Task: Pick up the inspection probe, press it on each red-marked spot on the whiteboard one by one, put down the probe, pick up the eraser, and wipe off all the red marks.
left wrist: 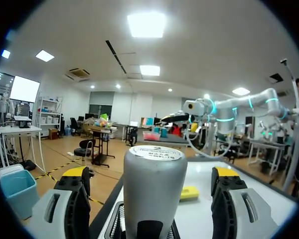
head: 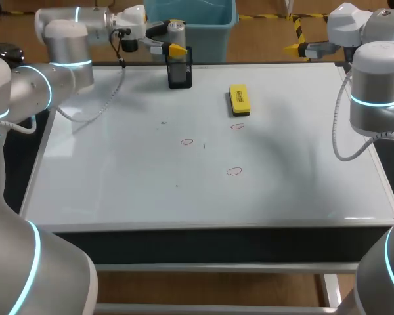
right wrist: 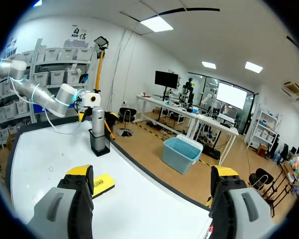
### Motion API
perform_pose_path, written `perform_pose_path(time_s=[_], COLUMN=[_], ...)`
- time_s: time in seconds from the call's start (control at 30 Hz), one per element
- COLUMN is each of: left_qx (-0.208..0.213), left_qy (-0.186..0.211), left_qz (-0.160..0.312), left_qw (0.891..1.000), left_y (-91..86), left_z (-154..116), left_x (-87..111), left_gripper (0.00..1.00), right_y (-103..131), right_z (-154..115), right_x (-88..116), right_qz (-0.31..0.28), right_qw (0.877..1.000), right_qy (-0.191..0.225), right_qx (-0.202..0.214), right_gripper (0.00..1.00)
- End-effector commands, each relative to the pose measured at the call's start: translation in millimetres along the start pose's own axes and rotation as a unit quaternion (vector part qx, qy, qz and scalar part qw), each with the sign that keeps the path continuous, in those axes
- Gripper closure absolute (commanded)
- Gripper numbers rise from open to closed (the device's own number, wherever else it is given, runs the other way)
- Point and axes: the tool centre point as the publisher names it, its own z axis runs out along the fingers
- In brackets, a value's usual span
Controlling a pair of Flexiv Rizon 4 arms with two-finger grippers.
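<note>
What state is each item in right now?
Grey cylindrical metal probe: upright in its black holder, ungripped.
Yellow block eraser: lying flat on the whiteboard, untouched.
Three red pen marks: all unwiped.
Left tool: open, straddling the probe.
Right tool: open, empty.

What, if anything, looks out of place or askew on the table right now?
Nothing stands out: the probe stands upright in its holder between the left tool's open fingers, the eraser lies flat, and the three red marks look unsmeared.
</note>
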Motion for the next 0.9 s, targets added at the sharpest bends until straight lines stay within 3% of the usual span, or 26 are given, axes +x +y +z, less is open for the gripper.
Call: perform_pose_path(time_s=[0.03,0.9], left_qx=[0.003,-0.003], left_qy=[0.008,-0.012], left_qz=[-0.003,-0.009], left_qw=[1.000,1.000], left_y=[6.4,18.6], left_z=[5,10], left_x=[-8.2,-15.0], left_gripper=[0.00,0.02], right_y=[0,0], right_z=[0,0], right_x=[0,0], right_qz=[0.000,0.000], right_qw=[1.000,1.000], right_qy=[0.000,0.000], right_qx=[0.000,0.000], right_gripper=[0.00,0.00])
